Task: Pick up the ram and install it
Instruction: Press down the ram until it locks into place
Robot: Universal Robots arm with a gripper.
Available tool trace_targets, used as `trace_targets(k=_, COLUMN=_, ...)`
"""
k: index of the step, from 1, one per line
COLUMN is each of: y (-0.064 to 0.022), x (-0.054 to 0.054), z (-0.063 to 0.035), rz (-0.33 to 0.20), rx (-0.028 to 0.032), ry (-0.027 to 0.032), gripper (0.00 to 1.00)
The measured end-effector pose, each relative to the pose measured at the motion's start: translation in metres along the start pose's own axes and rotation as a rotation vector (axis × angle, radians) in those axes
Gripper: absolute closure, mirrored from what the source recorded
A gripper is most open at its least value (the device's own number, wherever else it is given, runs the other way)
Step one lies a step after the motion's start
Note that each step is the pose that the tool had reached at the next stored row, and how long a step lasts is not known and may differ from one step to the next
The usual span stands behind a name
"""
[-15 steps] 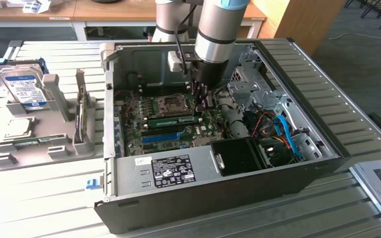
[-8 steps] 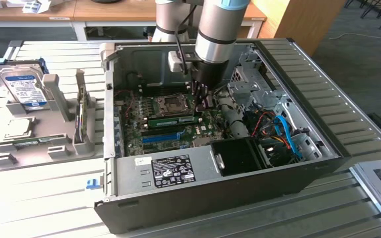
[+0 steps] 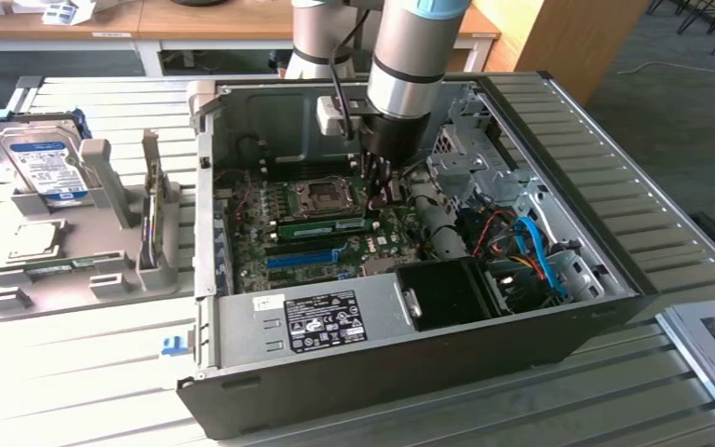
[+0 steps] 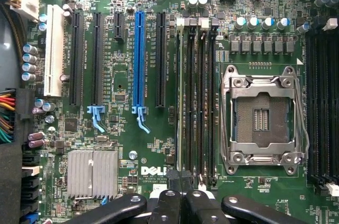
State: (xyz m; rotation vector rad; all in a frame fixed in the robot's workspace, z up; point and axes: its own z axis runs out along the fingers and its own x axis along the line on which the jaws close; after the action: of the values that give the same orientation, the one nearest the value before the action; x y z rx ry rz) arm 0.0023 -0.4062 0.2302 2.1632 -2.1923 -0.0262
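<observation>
The ram is a green stick seated on edge in a slot of the motherboard, beside the open processor socket. In the wrist view the ram fills the first of several long parallel slots. My gripper hangs inside the open computer case, just over one end of that stick. In the wrist view the gripper is shut, its black fingers pressed together with nothing showing between them. Its tip sits above the slot's end near the DELL lettering.
The black case wall and blue and red cables crowd the exterior view's right. On the exterior view's left, a grey holder carries a hard drive, a square silver processor and a thin board on edge.
</observation>
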Motion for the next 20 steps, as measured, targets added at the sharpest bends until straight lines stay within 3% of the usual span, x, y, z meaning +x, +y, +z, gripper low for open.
trace_targets(k=20, y=-0.0001, x=-0.0022, z=0.0031, rz=0.000, rx=0.0001, ry=-0.0001, gripper=0.90)
